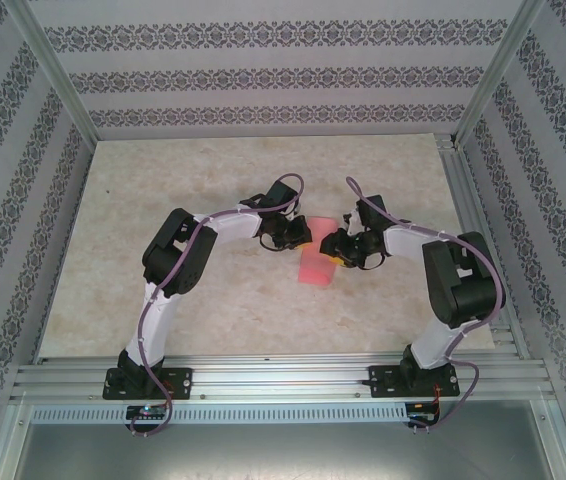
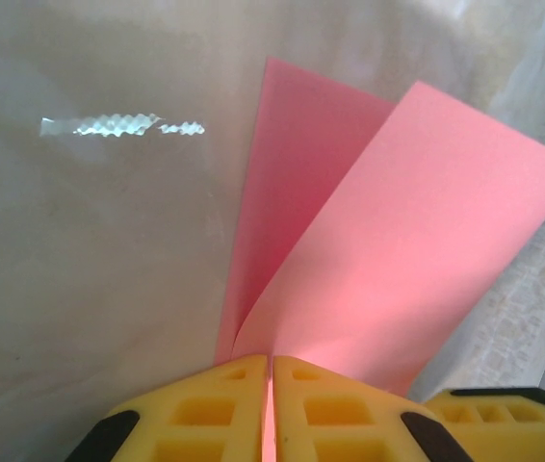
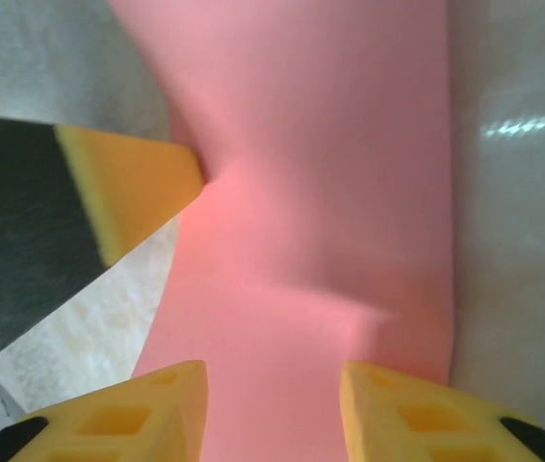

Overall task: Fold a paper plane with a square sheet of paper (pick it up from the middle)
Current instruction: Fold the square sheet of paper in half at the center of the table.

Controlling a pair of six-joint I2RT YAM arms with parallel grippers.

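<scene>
Patterned walls (image 1: pixel 263 75) and a metal frame (image 1: pixel 283 378) box in a beige marbled surface (image 1: pixel 213 300). Bright glare streak on the surface in both wrist views.

Left arm (image 1: pixel 178 260) and right arm (image 1: pixel 458 275) both bend inward and meet at mid-surface, heads close together.

Paper (image 1: pixel 315 265): pink, plain, sits mid-surface between the two pincers. From the top view its near end lies flat on the surface and its far end runs up under the pincer heads. In the left wrist view it is bent into two flaps (image 2: pixel 398 260), a broad one in front and a narrower one behind, both spreading away from one pinched spot. In the right wrist view the sheet (image 3: pixel 330 173) runs away from the camera with a soft buckle across it.

Left pincer (image 2: pixel 270 364): clenched, yellow pads nearly touching, paper edge gripped in the thin gap where the flaps converge. Its finger (image 3: pixel 142 188) shows in the right wrist view, tip pressed against the paper's left edge at a pucker.

Right pincer (image 3: pixel 272 371): released, fingers standing wide apart, paper passing between them without either pad clamping it. One of its fingers (image 2: pixel 494 414) sits just beside the left pincer, at the paper's near right edge.
</scene>
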